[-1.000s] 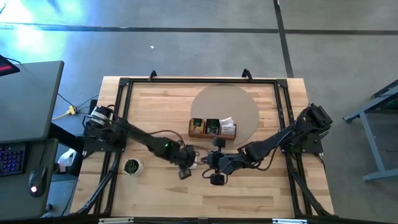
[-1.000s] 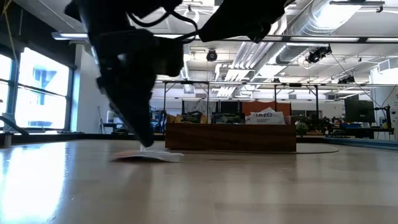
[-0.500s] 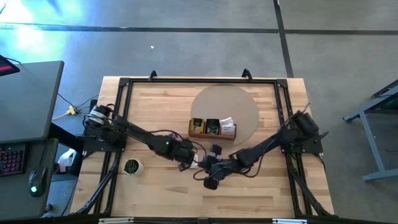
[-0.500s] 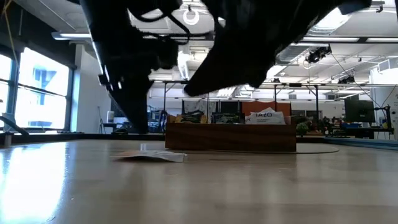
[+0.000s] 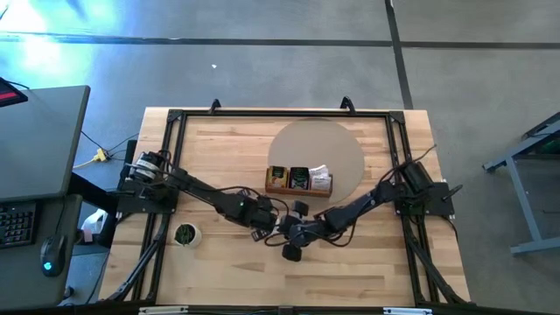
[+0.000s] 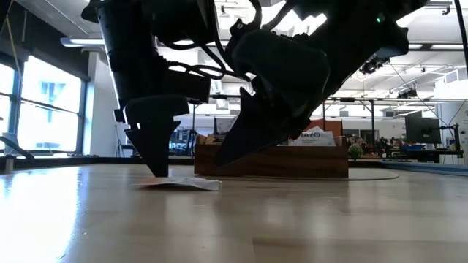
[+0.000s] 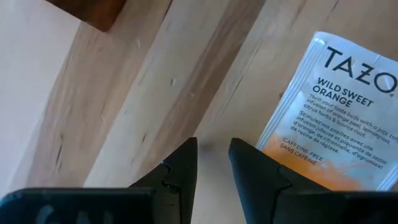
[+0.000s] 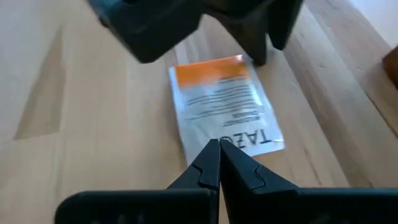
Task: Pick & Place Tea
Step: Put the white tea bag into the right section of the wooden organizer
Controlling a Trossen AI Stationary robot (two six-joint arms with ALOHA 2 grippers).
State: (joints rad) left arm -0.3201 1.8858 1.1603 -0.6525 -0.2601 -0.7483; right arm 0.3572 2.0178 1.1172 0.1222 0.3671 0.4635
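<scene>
One white-and-orange tea packet (image 5: 273,227) (image 6: 183,183) lies flat on the wooden table between my two grippers; its print reads TAZO Wild Sweet Orange (image 7: 329,118) (image 8: 224,106). My left gripper (image 5: 262,225) (image 7: 212,155) is open by a narrow gap and points down at the table beside the packet's orange end (image 6: 157,172). My right gripper (image 5: 283,231) (image 8: 219,149) is shut and slants down over the packet's TAZO end (image 6: 219,162). Other packets stand in the wooden tray (image 5: 299,193). My left gripper has its fingertips (image 6: 157,174) down at the table right by the packet's orange end (image 8: 239,62); I cannot tell whether a finger touches the packet. My right gripper's shut tips stand over the TAZO edge (image 8: 249,140); I cannot tell whether they touch it.
The long brown tray (image 6: 270,161) sits toward the far side on a round grey mat (image 5: 319,144), close behind both grippers. A small potted plant (image 5: 185,234) stands near the table's left edge. A black frame (image 5: 280,113) runs along the table's edges.
My right gripper has reached toward the table's left and come down over the packet's end, its arm stretching out. My left gripper has risen off the packet's end and come down again beside it. The packet still lies flat.
</scene>
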